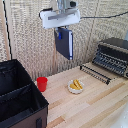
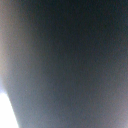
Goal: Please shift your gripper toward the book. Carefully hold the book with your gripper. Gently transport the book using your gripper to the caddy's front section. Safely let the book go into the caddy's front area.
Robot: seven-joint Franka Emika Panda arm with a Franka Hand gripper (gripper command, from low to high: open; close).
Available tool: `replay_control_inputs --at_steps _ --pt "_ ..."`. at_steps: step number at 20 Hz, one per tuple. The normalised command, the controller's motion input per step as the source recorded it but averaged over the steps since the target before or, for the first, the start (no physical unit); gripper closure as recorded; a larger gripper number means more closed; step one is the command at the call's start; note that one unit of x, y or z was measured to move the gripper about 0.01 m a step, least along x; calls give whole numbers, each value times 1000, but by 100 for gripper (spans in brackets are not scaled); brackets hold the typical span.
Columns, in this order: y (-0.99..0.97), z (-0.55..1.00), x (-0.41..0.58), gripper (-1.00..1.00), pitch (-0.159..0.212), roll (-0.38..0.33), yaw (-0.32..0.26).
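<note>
My gripper (image 1: 60, 33) is high above the table, near the top middle of the exterior view. It is shut on the top edge of the dark navy book (image 1: 64, 44), which hangs down from it, slightly tilted, well above the wood. The black fabric caddy (image 1: 17, 95) stands at the exterior view's lower left, with an inner divider (image 1: 15, 92) across it; the book is up and to the right of it. The wrist view is filled by a blurred dark surface (image 2: 70, 60), very close to the lens.
A small red cup (image 1: 42, 83) stands just right of the caddy. A white plate with yellow food (image 1: 76, 86) sits mid-table. A black-and-silver toaster oven (image 1: 112, 55) with a pulled-out rack (image 1: 95, 73) is at the right. A reed wall is behind.
</note>
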Motion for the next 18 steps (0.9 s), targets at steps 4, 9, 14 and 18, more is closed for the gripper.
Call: replay_control_inputs --at_steps 4,9,14,18 --pt "325 503 -87 100 -12 -2 -251" --pt "553 360 -18 100 -13 -7 -210" --pt "697 279 0 100 -11 -3 -173" --pt "703 244 0 100 -1 -2 -167"
